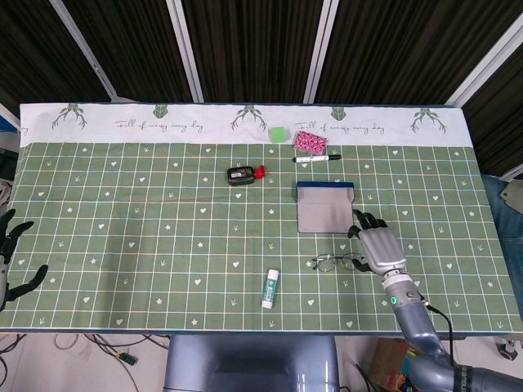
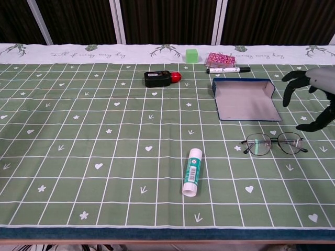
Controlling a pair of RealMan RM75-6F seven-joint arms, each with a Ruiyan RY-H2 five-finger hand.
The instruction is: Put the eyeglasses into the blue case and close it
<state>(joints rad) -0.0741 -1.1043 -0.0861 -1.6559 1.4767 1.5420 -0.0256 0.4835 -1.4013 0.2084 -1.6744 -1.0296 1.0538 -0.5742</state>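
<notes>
Eyeglasses [image 2: 274,143] are lying folded on the tablecloth [image 2: 78,130] just before the open blue case [image 2: 245,99], while the empty, spread-fingered right hand [image 1: 378,247] is hovering beside them, seemingly lining up a grasp.

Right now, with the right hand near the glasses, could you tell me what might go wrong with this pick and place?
The thin wire-framed eyeglasses lie flat on the green checked tablecloth, so the open right hand may struggle to get its fingers under the frame and could push it away or bunch the cloth. The open blue case with grey lining lies just behind the glasses, so a sweeping approach might knock it aside or flip its lid.
</notes>
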